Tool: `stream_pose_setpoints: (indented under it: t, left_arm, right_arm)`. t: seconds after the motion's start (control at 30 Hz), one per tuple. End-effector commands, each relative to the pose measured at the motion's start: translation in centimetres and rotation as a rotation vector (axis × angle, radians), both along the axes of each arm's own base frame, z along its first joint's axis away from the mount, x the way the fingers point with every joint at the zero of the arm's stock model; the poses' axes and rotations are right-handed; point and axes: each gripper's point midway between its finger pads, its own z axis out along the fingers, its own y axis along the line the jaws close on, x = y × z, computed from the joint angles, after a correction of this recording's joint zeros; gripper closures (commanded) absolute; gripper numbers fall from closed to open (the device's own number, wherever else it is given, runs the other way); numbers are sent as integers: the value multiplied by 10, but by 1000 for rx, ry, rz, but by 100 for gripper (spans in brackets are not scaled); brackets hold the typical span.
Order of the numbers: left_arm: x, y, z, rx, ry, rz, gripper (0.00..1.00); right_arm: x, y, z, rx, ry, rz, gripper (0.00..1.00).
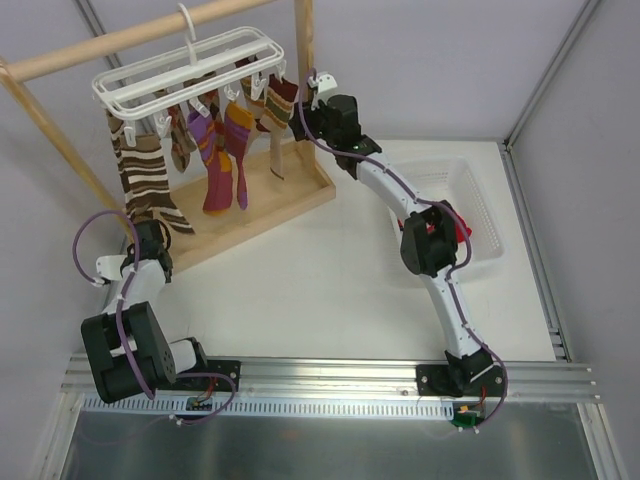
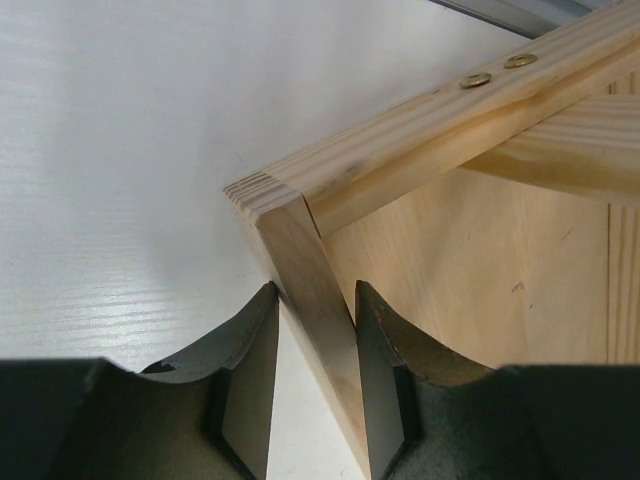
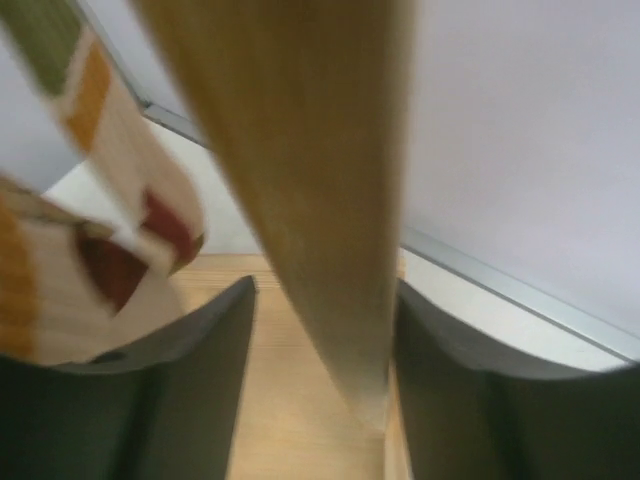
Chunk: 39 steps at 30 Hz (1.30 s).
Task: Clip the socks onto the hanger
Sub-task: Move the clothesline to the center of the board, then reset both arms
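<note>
The white hanger (image 1: 190,65) hangs by its hook from the wooden rack's top rod. Several socks are clipped under it: brown-white striped (image 1: 145,180), magenta-purple with orange bands (image 1: 218,165), brown argyle (image 1: 180,135), and cream with dark red, green and orange bands. My left gripper (image 1: 150,235) sits at the rack base's near-left corner. In the left wrist view (image 2: 315,290) it is shut on the base's edge rail (image 2: 320,330). My right gripper (image 1: 312,92) is at the rack's right upright. In the right wrist view (image 3: 325,285) its jaws stand either side of that post (image 3: 320,200), with a sock (image 3: 110,200) hanging at the left.
The wooden rack's base tray (image 1: 290,195) lies at the back left. A white plastic basket (image 1: 480,200) stands at the right, and something red (image 1: 461,226) shows in it beside the right arm's elbow. A metal rail (image 1: 330,375) runs along the near edge.
</note>
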Motion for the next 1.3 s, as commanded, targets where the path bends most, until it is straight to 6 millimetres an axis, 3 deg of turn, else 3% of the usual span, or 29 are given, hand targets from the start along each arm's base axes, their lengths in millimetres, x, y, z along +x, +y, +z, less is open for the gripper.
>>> stream_pose_setpoints:
  t: [0.0, 0.03, 0.07, 0.1, 0.13, 0.17, 0.2, 0.23, 0.27, 0.3, 0.33, 0.37, 0.4, 0.43, 0.47, 0.53, 0.57, 0.6, 0.77, 0.8, 0.87, 0.9, 0.93, 1.0, 1.03, 1.07, 1.13, 1.17, 1.27]
  left_arm:
    - [32, -2, 27, 30, -68, -122, 75]
    - [34, -5, 29, 23, -79, -139, 73]
    - [34, -7, 30, 14, -87, -148, 67]
    - [33, -11, 30, 5, -97, -157, 66]
    - [34, -14, 37, 0, -127, -171, 65]
    - [32, -16, 39, 11, -127, -189, 63]
    - [31, -16, 44, 24, -134, -206, 59]
    - [31, -17, 57, 51, -165, -229, 56]
    - [30, -17, 64, 86, -159, -274, 53]
    - [28, -18, 71, 103, -167, -295, 42]
    - [25, -19, 88, 137, -209, -307, 36]
    - [18, -20, 92, 154, -198, -324, 29]
    - [14, -21, 98, 171, -206, -331, 17]
    - [9, -21, 117, 216, -241, -343, 13]
    - [-1, -24, 116, 214, -211, -349, 10]
    - [-7, -28, 136, 247, -222, -384, 4]
    - [-10, -33, 136, 257, -192, -431, 4]
    - [-13, -37, 141, 267, -198, -453, 3]
    - [-27, -52, 158, 316, -192, -545, 1]
    - [-31, -55, 163, 331, -197, -564, 1]
    - [-34, -61, 175, 376, -207, -628, 1]
    - [-36, -65, 182, 397, -228, -656, 1]
    - [-36, -70, 189, 425, -232, -712, 1]
    - [-39, -82, 202, 462, -271, -788, 1]
    - [-39, -94, 208, 479, -294, -875, 1]
    - [-40, -103, 213, 490, -318, -925, 1]
    - [-45, -122, 221, 530, -361, -1051, 1]
    - [-47, -135, 224, 522, -399, -1123, 1]
    - [-57, -167, 239, 554, -489, -1309, 1]
  right_arm:
    - [-33, 25, 11, 3, 29, 104, 38]
    - [-41, 17, 34, 11, 8, 103, 26]
    - [-48, 12, 42, 4, 2, 104, 21]
    - [-56, 5, 20, -30, 48, 106, 17]
    - [-62, -1, 25, -35, 47, 106, 13]
    - [-74, -12, 54, -25, 18, 102, 11]
    - [-80, -20, 57, -29, 24, 99, 11]
    - [-88, -29, 44, -51, 59, 92, 10]
    - [-99, -41, 68, -29, 34, 83, 9]
    - [-108, -47, 76, -22, 28, 85, 9]
    - [-116, -54, 60, -37, 64, 82, 8]
    - [-128, -64, 83, -19, 35, 75, 8]
    - [-135, -70, 83, -20, 46, 67, 7]
    - [-141, -77, 74, -33, 72, 59, 5]
    - [-149, -85, 71, -47, 98, 52, 3]
    - [-167, -98, 86, -39, 95, 45, 0]
    - [-175, -103, 72, -69, 140, 40, 3]
    - [-181, -111, 78, -73, 138, 23, 3]
    - [-206, -140, 50, -150, 238, -42, 3]
    - [-212, -149, 32, -174, 272, -70, 3]
    - [-225, -166, 41, -147, 238, -112, 3]
    - [-232, -178, 20, -172, 261, -155, 3]
    - [-239, -187, 18, -170, 254, -178, 3]
    - [-256, -208, 36, -121, 207, -236, 3]
    - [-266, -216, 21, -127, 231, -244, 3]
    - [-280, -223, 34, -92, 201, -242, 3]
    - [-298, -231, 21, -70, 229, -248, 3]
    - [-311, -241, 32, -35, 197, -254, 3]
    - [-331, -260, 21, 2, 196, -298, 3]
